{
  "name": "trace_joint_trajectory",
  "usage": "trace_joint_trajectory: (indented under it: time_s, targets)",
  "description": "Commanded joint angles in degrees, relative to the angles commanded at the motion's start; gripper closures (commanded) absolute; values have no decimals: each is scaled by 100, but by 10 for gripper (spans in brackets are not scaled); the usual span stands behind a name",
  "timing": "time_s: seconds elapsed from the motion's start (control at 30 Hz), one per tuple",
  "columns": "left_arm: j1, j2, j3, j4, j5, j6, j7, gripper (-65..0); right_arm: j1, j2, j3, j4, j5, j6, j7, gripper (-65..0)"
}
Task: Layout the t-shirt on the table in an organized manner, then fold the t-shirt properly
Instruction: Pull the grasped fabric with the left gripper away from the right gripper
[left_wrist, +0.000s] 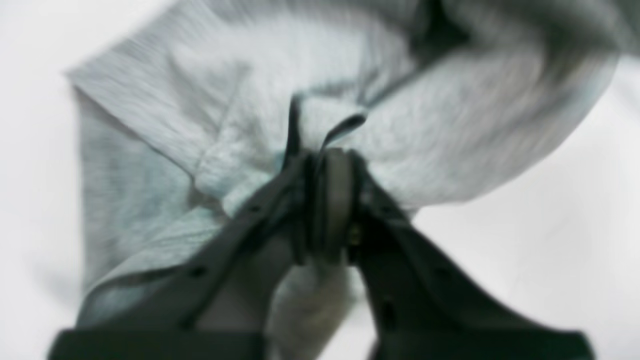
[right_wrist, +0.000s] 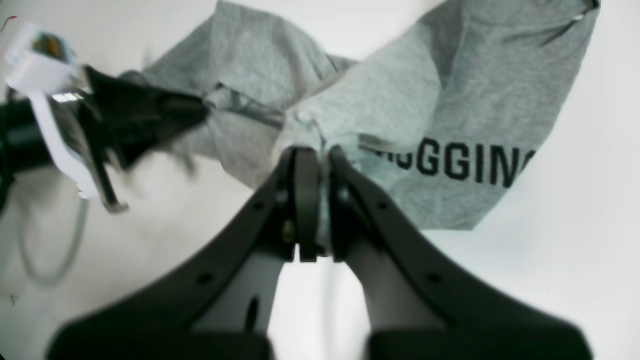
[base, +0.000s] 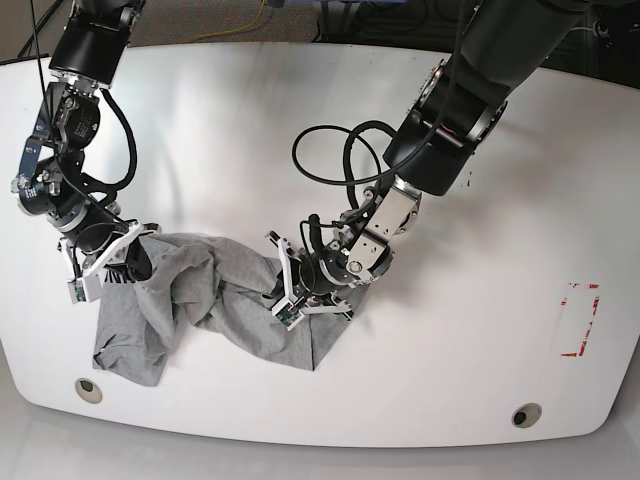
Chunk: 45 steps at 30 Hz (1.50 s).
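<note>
**Insp. A:** Status of the t-shirt (base: 215, 305)?

**Insp. B:** Bunched near the front edge of the table (base: 300, 130), toward the base view's left. Not laid out — creased, sagging between two grip pts. Long axis runs roughly along the front edge, arm to arm.

**A:** Grippers?

**B:** Right gripper (base: 128, 262) is clamped on cloth at the shirt's far-left upper end; its wrist view shows the jaws pinched together w/ a fold of grey fabric between them, black lettering (right_wrist: 457, 165) just beside. Left gripper (base: 293, 288) is closed on a gathered tuft at the opposite end; left wrist view is blurred, but cloth clearly bulges out of the closed jaws. Both hold the garment, neither is free.

**A:** Key relation for the next move?

**B:** Shirt hangs slack between the two grips, w/ loose cloth trailing toward the front edge below each. My judgement: spreading calls for pulling the grips apart along that axis. Left arm has open table toward the red dashed mark (base: 579, 320); right arm is already near the table's left curve — little room there.

**A:** Hazards?

**B:** Grey grommet (base: 88, 389) sits just beyond the lower-left corner of cloth, second grommet (base: 526, 414) well apart. Front edge is near; fabric could slide over it. The left arm's black cable loop (base: 335, 155) hangs above the shirt — poss. snag.
</note>
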Motion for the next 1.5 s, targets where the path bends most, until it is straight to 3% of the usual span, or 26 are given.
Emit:
trace_joint_trajectory:
  time_s: [0.4, 0.57, 0.77, 0.93, 1.07, 1.23, 1.5]
  targets:
    - [958, -773, -35, 2101, -26, 0, 1310, -26, -378, 0, 193, 202, 44, 0, 0, 0]
    - [1231, -1001, -53, 2593, -26, -9, 1389, -31, -431, 0, 193, 299, 44, 0, 0, 0]
    - [1222, -1063, -53, 2602, -26, -9, 1336, -43, -440, 0, 193, 299, 44, 0, 0, 0]
    - [958, -984, -26, 2400, -35, -9, 967, -192, -404, 0, 185, 290, 35, 0, 0, 0]
    - [686, -623, -35, 1749, -18, -9, 466, -363, -404, 0, 185, 273, 18, 0, 0, 0]
    - [334, -342, -35, 914, 0, -9, -114, -511, -404, -9, 176, 264, 9, 0, 0, 0]
    - [26, 0, -18, -185, 9, 18, -800, -528, -431, -97, 176, 264, 0, 0, 0, 0]
